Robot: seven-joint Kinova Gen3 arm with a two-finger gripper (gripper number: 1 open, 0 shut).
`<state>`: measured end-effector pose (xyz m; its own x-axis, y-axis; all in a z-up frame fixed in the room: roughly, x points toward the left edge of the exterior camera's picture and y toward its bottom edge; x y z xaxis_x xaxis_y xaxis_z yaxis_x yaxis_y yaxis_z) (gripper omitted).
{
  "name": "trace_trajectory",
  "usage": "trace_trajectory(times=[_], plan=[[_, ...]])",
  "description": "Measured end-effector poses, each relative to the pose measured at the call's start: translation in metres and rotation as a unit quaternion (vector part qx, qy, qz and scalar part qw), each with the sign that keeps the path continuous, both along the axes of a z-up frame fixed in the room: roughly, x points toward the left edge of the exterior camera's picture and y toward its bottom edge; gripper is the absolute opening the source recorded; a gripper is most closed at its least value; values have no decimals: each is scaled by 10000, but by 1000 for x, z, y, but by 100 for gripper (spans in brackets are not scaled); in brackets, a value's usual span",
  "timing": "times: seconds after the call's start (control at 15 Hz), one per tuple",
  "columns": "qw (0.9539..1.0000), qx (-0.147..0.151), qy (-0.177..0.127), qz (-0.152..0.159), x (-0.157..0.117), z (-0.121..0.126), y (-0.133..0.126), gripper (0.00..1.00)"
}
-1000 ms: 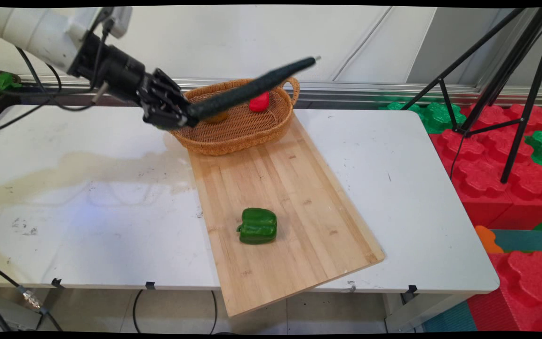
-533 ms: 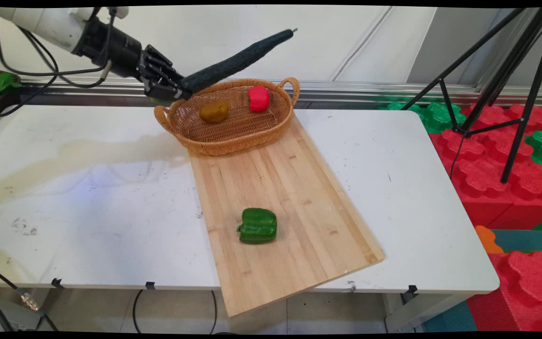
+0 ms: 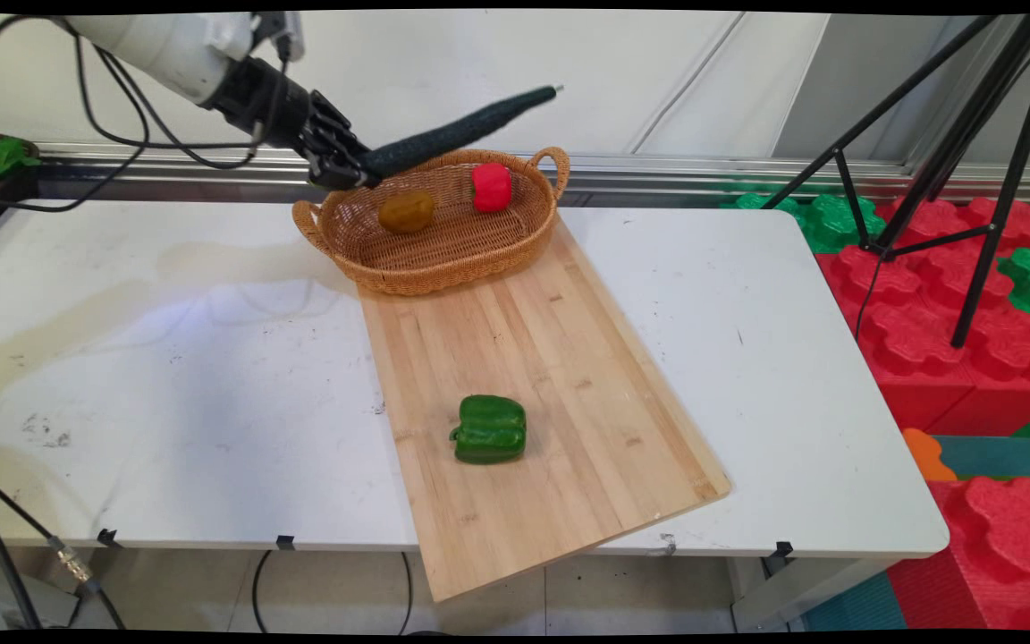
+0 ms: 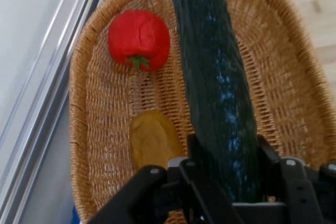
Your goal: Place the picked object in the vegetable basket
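My gripper [image 3: 361,168] is shut on one end of a long dark green cucumber [image 3: 461,131], which sticks out to the right and slightly upward above the wicker basket [image 3: 363,255]. In the hand view the cucumber [image 4: 215,82] runs up from between the fingers [image 4: 195,153] over the basket [image 4: 84,108]. Inside the basket lie a red tomato [image 3: 491,186] [image 4: 138,39] and a brown potato [image 3: 406,211] [image 4: 152,140]. The gripper hangs over the basket's left back rim.
A wooden cutting board [image 3: 533,394] runs from the basket to the table's near edge, with a green bell pepper [image 3: 489,429] on it. A black tripod [image 3: 971,161] and red and green foam blocks [image 3: 953,295] stand to the right of the table.
The gripper with the cucumber moved from in front of the basket to above its left back rim, then shifted slightly right. The cucumber's tip has dropped a little since half a second ago.
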<state>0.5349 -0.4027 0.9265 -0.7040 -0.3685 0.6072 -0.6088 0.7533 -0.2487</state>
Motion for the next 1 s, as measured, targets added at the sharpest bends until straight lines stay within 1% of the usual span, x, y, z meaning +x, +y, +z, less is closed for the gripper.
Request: trace_trajectory(times=[0.2,0.4,0.8,0.87,1.0], plan=[[9997,176,-139,-35,-6,-21,-17,0],[9992,337,-196,-4,-12,-38,-28,0],[9975,626,-273,184,-13,-67,-46,0],[9973,654,-256,213,-12,-70,-47,100],[9969,700,-204,288,-11,-75,-49,100]])
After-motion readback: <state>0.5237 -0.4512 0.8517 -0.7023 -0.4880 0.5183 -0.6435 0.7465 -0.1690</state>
